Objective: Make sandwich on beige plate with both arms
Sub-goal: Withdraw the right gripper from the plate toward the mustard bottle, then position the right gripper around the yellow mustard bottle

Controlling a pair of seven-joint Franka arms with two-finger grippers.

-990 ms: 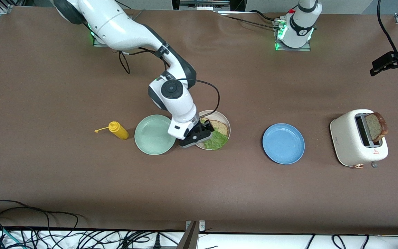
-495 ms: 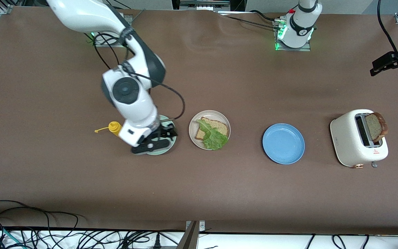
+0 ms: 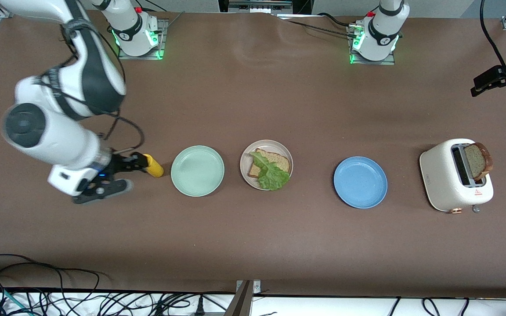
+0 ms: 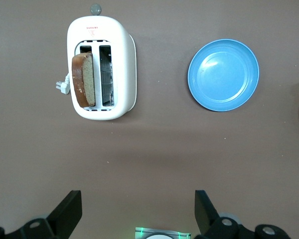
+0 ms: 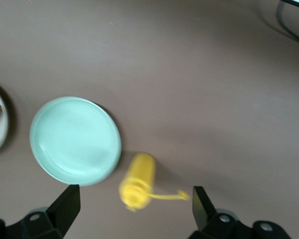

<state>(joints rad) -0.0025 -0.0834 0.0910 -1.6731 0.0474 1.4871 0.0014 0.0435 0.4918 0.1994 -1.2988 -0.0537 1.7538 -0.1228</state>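
White toaster [image 3: 455,176] with a small red triangle sign on its side, a short line of red print on its top in the left wrist view [image 4: 100,64], too small to read, no other legible text, labels or numbers

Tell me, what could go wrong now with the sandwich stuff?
The right gripper hangs open high above the yellow bottle, so a clumsy reach down could knock it toward the green plate. The lettuce hangs over the beige plate rim and might slide off the bread. The second slice leans out of the toaster, so it could tip when the left gripper, open above, grabs it.
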